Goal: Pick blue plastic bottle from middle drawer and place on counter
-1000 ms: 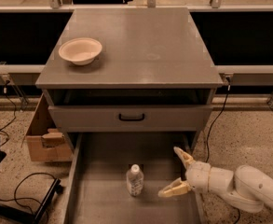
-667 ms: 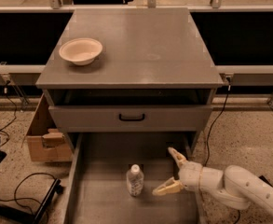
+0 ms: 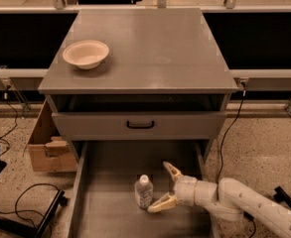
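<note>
The blue plastic bottle [image 3: 144,191], clear with a white cap, stands upright on the floor of the pulled-out middle drawer [image 3: 110,212]. My gripper [image 3: 160,188] is open, low inside the drawer just right of the bottle. One fingertip [image 3: 153,208] is close to the bottle's base, the other finger [image 3: 171,169] points up and away. The white arm reaches in from the lower right. The counter [image 3: 145,48] is the grey cabinet top above.
A cream bowl [image 3: 86,53] sits on the counter's left side. A shut grey drawer front with a black handle [image 3: 140,125] is above the open drawer. A cardboard box [image 3: 45,143] and black cables [image 3: 26,202] lie on the floor at left.
My gripper has moved left across the drawer toward the bottle, still open. The bottle has not moved.
</note>
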Action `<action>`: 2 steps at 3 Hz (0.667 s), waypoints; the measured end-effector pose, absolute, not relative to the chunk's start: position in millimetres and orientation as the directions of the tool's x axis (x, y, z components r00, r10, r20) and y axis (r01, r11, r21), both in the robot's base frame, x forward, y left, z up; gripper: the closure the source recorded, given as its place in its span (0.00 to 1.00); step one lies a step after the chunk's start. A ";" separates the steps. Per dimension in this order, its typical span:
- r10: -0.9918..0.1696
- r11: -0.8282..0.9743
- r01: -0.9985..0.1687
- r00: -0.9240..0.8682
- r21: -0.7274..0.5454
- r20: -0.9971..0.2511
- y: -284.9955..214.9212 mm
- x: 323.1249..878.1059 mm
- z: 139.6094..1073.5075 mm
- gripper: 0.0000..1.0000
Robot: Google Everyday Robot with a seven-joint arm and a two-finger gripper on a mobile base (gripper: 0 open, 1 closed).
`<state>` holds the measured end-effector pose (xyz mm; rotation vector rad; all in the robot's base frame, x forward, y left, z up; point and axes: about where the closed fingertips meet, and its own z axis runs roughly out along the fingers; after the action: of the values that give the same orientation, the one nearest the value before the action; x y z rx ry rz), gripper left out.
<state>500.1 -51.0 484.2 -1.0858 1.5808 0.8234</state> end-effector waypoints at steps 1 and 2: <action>-0.226 0.313 -0.950 -0.091 0.016 -0.970 -20.4 477.2 475.7 0.00; -0.200 0.285 -0.958 -0.082 0.022 -0.976 8.3 464.5 471.2 0.22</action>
<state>464.5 8.3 471.2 -1.1155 1.5234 0.9240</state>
